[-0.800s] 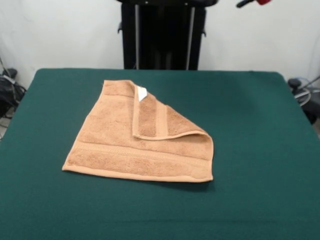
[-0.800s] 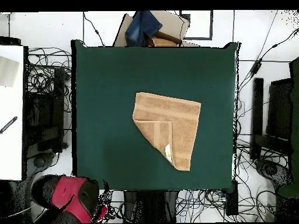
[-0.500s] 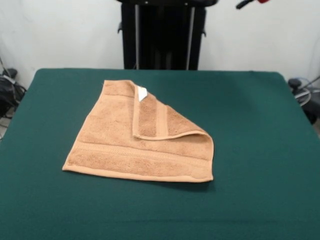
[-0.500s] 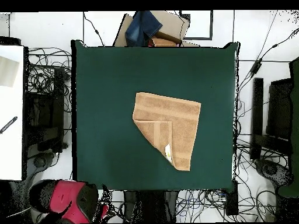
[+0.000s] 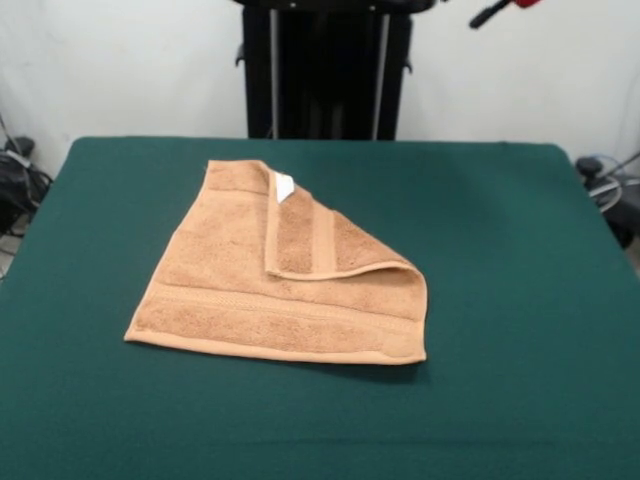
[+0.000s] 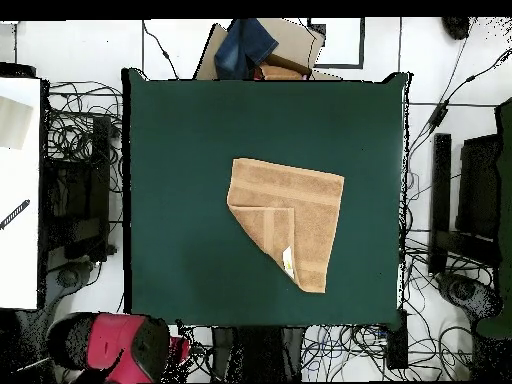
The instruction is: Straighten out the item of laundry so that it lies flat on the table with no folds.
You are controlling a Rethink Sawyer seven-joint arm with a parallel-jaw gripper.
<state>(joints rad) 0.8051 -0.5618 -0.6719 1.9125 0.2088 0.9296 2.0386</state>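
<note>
The towel (image 5: pixel 285 285) lies near the middle of the worktop (image 5: pixel 520 330), a little toward the front view's left, with one corner folded back over it as a triangular flap (image 5: pixel 315 240). The near edge is a flat border band. Farther back the flap's hem curves across the pile, and its back end carries a white tag (image 5: pixel 284 187).

The terry is thick, soft and limp, and the green cloth under it looks grippy. A pinch on the flap could catch both layers and drag the whole towel instead of opening it. Pulling sideways could make a new crease.

The arm (image 6: pixel 110 345) is drawn back off the worktop's corner. Whether the gripper is apart or together I cannot tell.
</note>
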